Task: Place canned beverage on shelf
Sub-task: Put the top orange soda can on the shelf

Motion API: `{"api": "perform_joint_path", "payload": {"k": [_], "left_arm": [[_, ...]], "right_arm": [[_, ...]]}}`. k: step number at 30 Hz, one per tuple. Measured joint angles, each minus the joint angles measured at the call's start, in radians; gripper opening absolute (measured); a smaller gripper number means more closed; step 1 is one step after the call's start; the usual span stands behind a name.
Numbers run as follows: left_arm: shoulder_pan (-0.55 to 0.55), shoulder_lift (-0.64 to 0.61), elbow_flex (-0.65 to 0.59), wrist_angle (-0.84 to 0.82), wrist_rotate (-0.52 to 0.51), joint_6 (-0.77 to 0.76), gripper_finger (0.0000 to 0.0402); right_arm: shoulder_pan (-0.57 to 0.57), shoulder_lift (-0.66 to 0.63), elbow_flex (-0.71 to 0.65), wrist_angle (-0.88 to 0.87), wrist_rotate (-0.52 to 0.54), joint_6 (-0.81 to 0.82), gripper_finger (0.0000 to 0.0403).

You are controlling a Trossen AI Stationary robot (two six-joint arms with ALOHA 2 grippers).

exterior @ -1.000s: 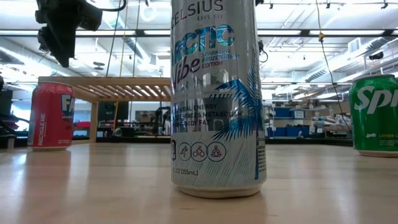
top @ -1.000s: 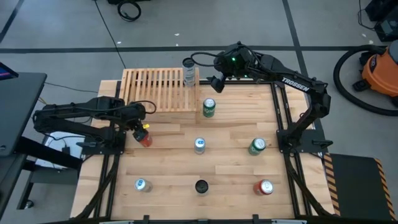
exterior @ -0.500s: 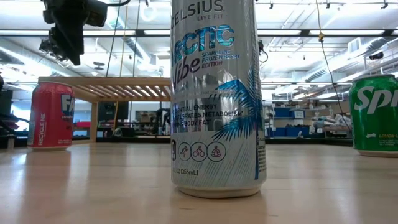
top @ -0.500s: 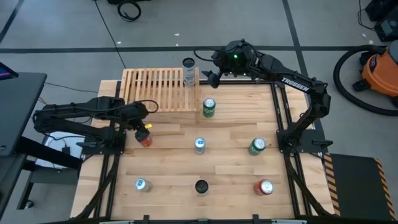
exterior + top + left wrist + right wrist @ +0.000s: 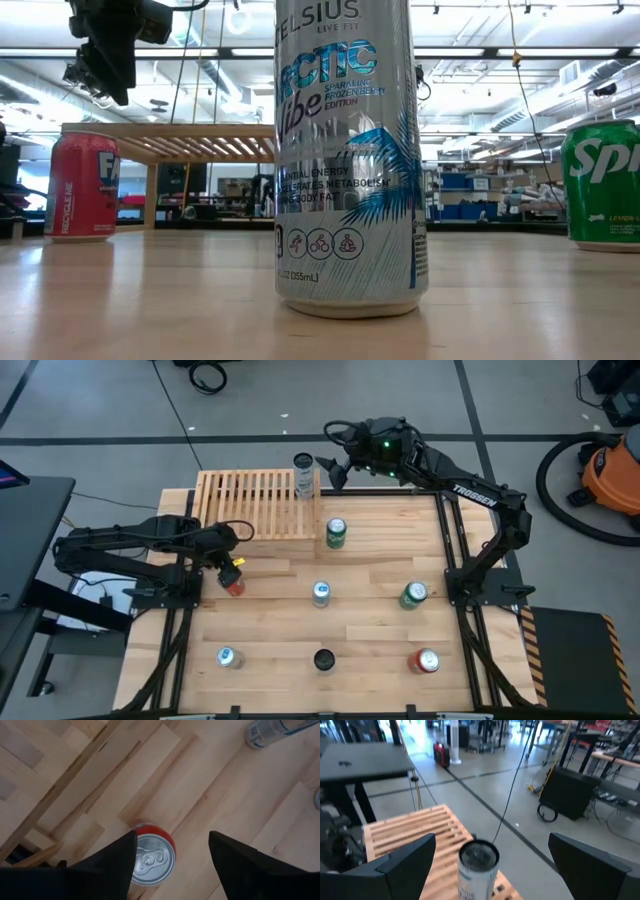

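Observation:
The light-wood slatted shelf stands at the table's far left. A silver can stands upright on its right end; it also shows in the right wrist view. My right gripper is open just right of that can, its fingers spread wide, and it touches nothing. My left gripper hangs open above a red can, which stands upright on the table. In the left wrist view the red can's top lies below and between the open fingers of my left gripper.
Other cans stand upright on the table: a green one by the shelf, a silver-blue one at the middle, a green Sprite at the right. A blue-topped, a black and a red-white can stand near the front edge.
My right gripper has gone toward the table's far edge and a little left, away from the green can, and now sits beside the silver can on the shelf. The silver can has stayed where it was.

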Motion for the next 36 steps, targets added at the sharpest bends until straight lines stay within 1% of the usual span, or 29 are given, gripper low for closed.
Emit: {"api": "perform_joint_path", "payload": {"k": [3,7,9,12,16,20,29,36], "left_arm": [[0.002,0.0,0.0,-0.011,0.0,-0.001,0.0278],[0.002,0.0,0.0,-0.026,0.0,-0.016,0.0333],[0.002,0.001,0.0,-0.031,-0.001,0.006,0.0359],[0.0,0.001,0.0,-0.029,0.0,0.011,0.0379],[0.0,0.001,0.0,-0.064,0.005,0.027,0.0382],[0.0,0.01,-0.002,-0.126,0.006,0.0,0.0382],[-0.001,0.046,-0.002,-0.135,0.033,-0.084,0.0382],[-0.001,0.119,-0.002,-0.126,0.045,-0.154,0.0382]], "right_arm": [[0.0,0.0,0.0,0.034,0.0,0.0,0.0398],[0.0,0.0,0.0,0.065,0.0,0.0,0.0398],[0.0,0.0,0.0,0.082,0.0,0.0,0.0398],[0.0,0.0,0.0,0.086,0.0,0.0,0.0398],[0.0,0.0,0.0,0.087,0.0,0.0,0.0398],[0.0,0.0,0.0,0.087,0.0,0.0,0.0398],[0.0,0.0,0.0,0.087,-0.001,0.0,0.0398],[0.0,0.0,0.0,0.103,-0.001,0.0,0.0398]]}}
